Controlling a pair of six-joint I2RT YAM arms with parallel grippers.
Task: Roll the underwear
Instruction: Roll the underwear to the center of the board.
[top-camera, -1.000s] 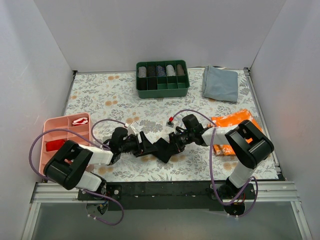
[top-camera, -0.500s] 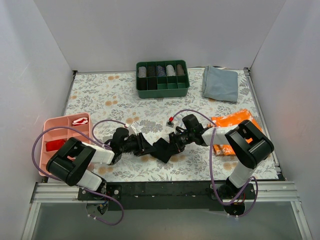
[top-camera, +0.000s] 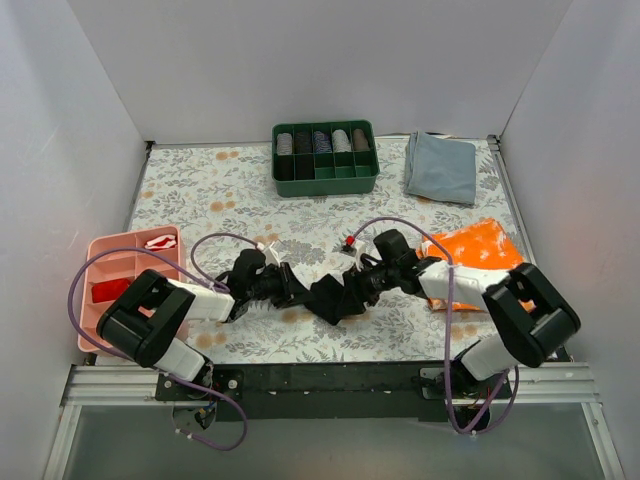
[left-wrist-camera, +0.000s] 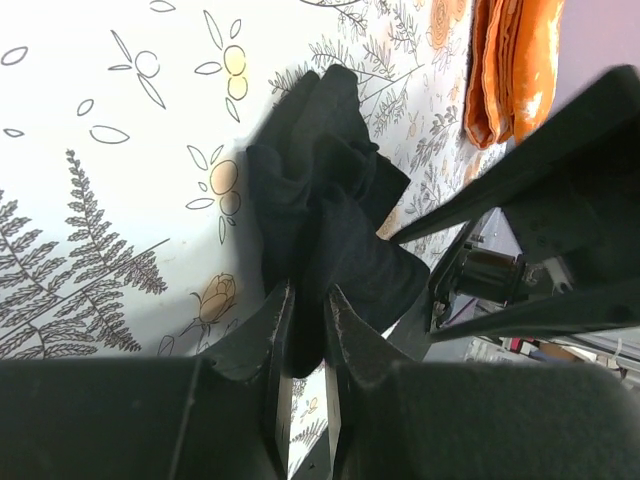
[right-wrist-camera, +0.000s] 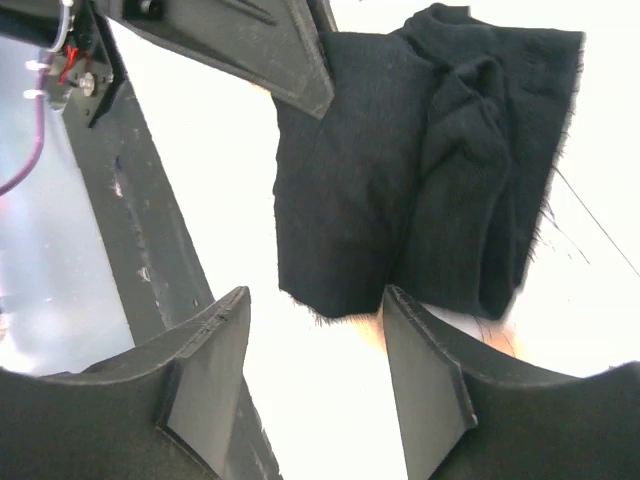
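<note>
Near the front middle of the flowered worktop (top-camera: 200, 190), the underwear (top-camera: 333, 297) sits bunched and creased — no tidy roll yet, and most of the rolling looks undone. The left end effector (left-wrist-camera: 307, 300) pinches its edge; the right end effector (right-wrist-camera: 315, 300) hovers spread, gripping nothing.

Robotics lab test cell, seen from my remote station: plain white panels (top-camera: 300, 60) box in three sides of a table (top-camera: 200, 190) dressed in a floral print. A left arm (top-camera: 150, 320) and a right arm (top-camera: 520, 310) stand bolted to a black plate (top-camera: 320, 378) on an aluminium rail (top-camera: 100, 385) at the near edge, with purple cables (top-camera: 72, 300) looping from them. A green divided bin (top-camera: 326, 186) and a pink tray (top-camera: 120, 237) sit staged on the table.
</note>
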